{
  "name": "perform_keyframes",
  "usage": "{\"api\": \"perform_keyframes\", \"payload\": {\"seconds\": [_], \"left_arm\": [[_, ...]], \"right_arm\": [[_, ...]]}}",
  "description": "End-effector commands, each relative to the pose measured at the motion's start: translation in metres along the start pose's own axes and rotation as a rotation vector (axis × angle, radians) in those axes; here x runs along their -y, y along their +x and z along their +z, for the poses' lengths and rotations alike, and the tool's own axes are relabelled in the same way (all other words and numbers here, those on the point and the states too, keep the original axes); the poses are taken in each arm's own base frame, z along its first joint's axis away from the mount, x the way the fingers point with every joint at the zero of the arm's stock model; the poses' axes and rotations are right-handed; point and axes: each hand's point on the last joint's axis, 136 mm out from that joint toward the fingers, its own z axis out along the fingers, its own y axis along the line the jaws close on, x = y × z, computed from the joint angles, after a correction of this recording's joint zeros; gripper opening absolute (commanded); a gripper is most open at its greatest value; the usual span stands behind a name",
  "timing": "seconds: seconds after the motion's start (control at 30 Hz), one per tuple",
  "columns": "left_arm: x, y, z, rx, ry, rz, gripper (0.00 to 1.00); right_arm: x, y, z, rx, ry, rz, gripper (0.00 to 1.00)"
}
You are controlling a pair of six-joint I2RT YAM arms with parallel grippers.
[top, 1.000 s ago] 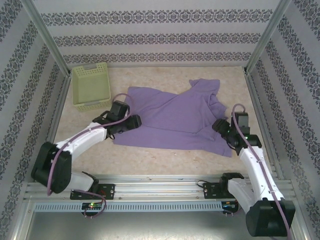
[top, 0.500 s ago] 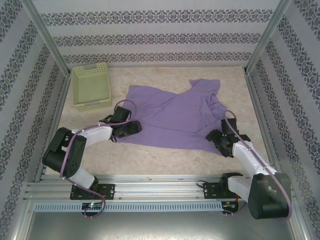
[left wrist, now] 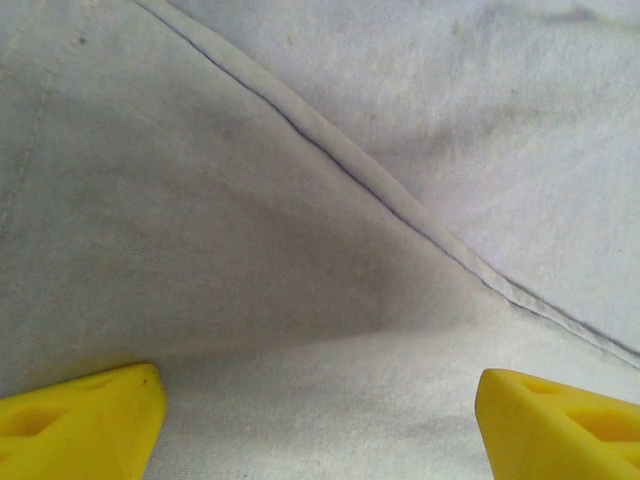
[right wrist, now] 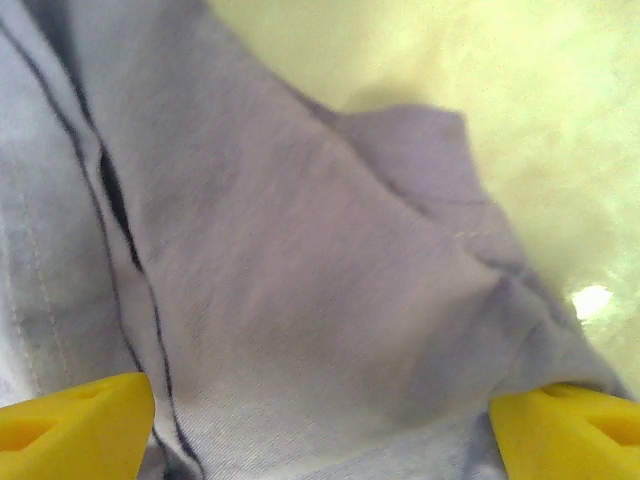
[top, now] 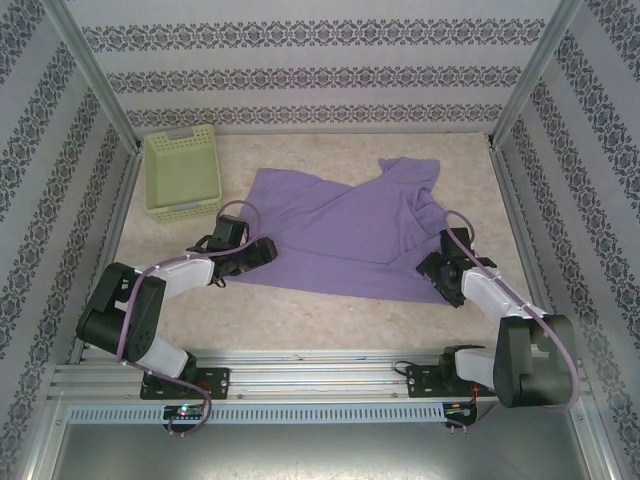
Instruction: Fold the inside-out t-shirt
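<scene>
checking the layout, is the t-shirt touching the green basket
Apart. The top external view shows bare table between the t-shirt and the basket.

A pale green slotted basket (top: 182, 132) sits at the far left of the speckled beige table (top: 330, 320), close to the left wall. Wallpaper with dark floral bands (top: 300, 80) covers the left, right and far walls, with slanted metal posts (top: 95, 72) at the far corners. An aluminium rail (top: 320, 378) runs across the near edge.
</scene>
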Motion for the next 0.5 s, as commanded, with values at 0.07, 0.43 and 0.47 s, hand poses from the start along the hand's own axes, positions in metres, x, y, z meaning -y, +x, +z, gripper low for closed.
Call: {"api": "perform_keyframes", "payload": {"seconds": [0.07, 0.43, 0.47], "left_arm": [[-0.014, 0.033, -0.015, -0.133, -0.104, 0.036, 0.84], [0.073, -0.005, -0.015, -0.057, -0.001, 0.202, 0.81], [0.072, -0.006, -0.009, -0.061, -0.013, 0.199, 0.81]], "right_arm": [[-0.003, -0.025, -0.038, 0.123, -0.012, -0.058, 0.87], [-0.13, 0.012, -0.069, 0.098, -0.293, -0.433, 0.97], [-0.138, 0.019, -0.063, 0.08, -0.284, -0.455, 0.98]]}}
